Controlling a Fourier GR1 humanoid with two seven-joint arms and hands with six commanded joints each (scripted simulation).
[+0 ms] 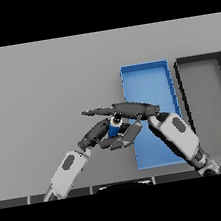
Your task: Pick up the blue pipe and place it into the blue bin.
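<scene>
Pinching between curled fingers and thumb, the blue pipe [115, 129] is held by the left hand just left of the blue bin [144, 71], presumably for carrying over its rim. The right hand is seen alongside; its fingers reach over the pipe.

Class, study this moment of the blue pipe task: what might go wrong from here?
1. The blue pipe is mostly hidden between both hands, left hand and right hand, so the hold may be weak.
2. It sits beside the blue bin, not over it; released now, it would probably land on the table.
</scene>
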